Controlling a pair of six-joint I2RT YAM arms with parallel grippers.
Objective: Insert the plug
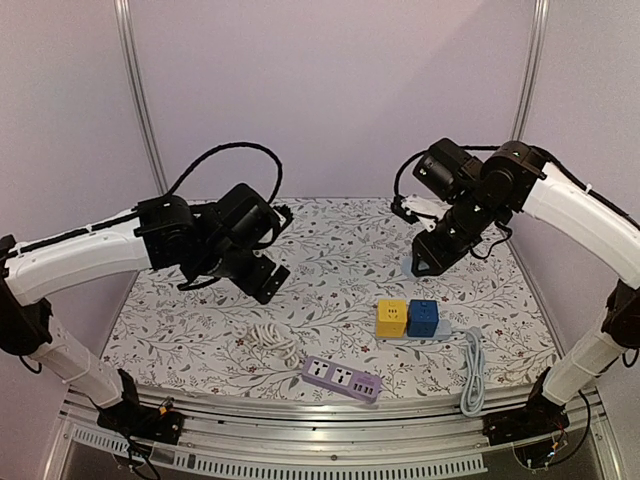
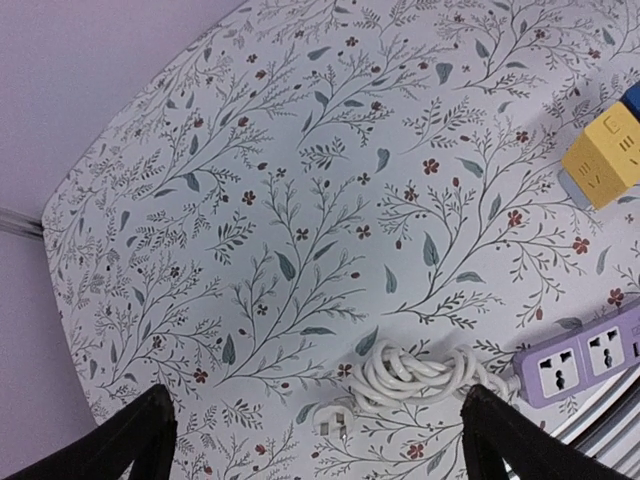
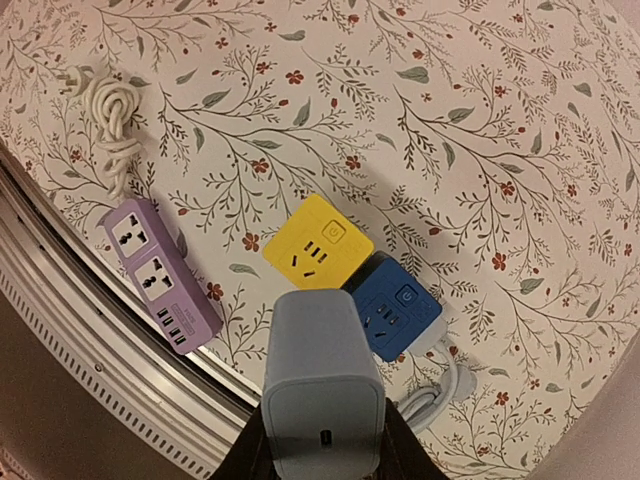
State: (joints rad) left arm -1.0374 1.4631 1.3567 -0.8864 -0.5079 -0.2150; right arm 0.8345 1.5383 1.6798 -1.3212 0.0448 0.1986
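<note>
Floral table [image 1: 330, 250], lilac walls [image 1: 330, 90]. Right fingers [image 3: 243, 462] are gripping the plug [image 3: 320, 390], lengthwise toward yellow cube [image 3: 317, 243]; left fingers [image 2: 130, 440] are gaping wide.

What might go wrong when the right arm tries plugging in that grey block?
The grey charger, held in the right pincer, hides its prongs from the wrist camera, so it may miss the slots. The yellow cube and blue cube sit side by side, so it might meet the wrong one. Either cube could slide when pushed.
</note>
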